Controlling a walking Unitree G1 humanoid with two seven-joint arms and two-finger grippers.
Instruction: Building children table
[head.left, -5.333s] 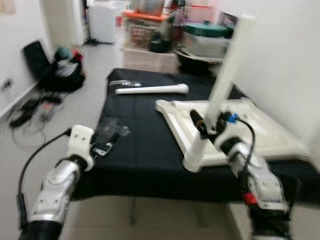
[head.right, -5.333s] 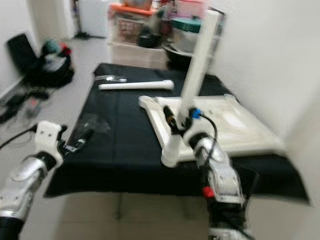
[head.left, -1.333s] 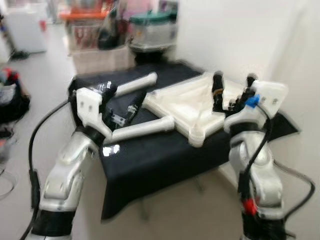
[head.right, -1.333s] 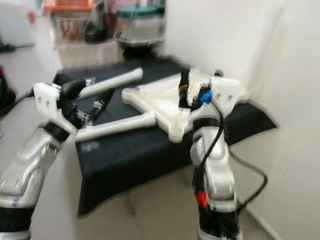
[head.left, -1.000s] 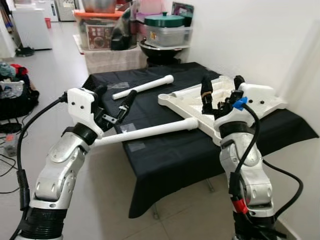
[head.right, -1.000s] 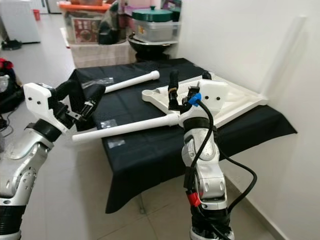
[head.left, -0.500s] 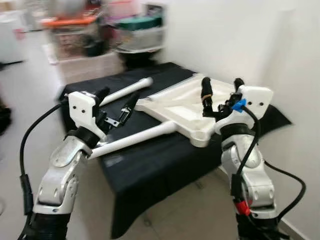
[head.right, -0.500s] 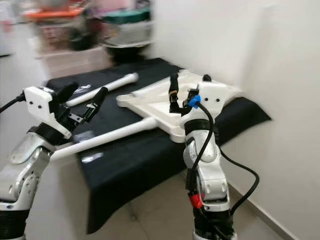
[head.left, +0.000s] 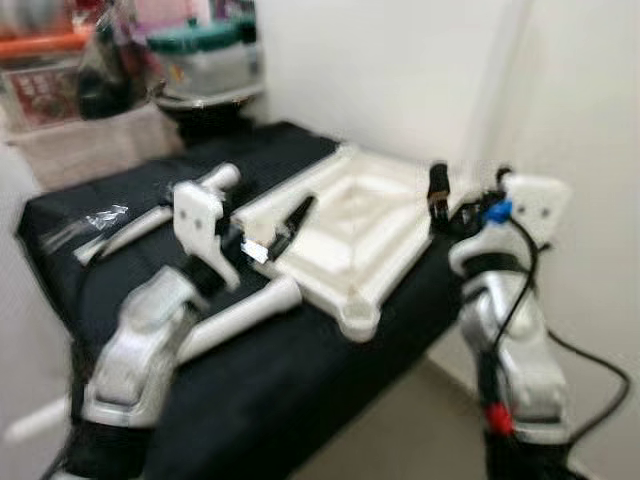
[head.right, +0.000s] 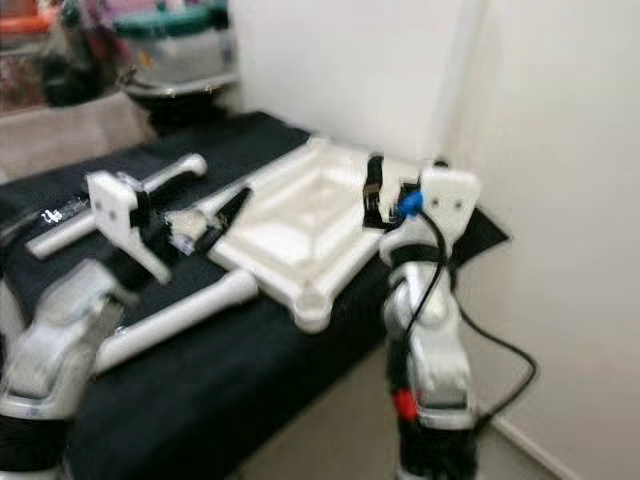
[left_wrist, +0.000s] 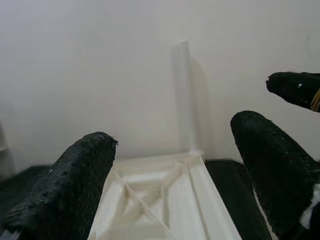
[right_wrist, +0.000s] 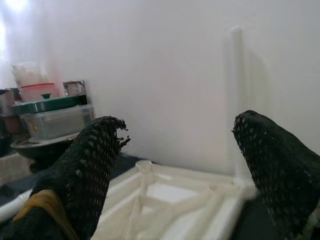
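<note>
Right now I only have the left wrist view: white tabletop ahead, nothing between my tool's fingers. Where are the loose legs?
Observer: One leg lies on the black cloth, under your left arm, its end close to the tabletop near edge.
Operator: Any other?
Observer: A second leg lies farther back, left of the tabletop.
Operator: Where's the right tool?
Observer: The right tool hovers open above the tabletop's right side, holding nothing.

No legible text — too blurred.
</note>
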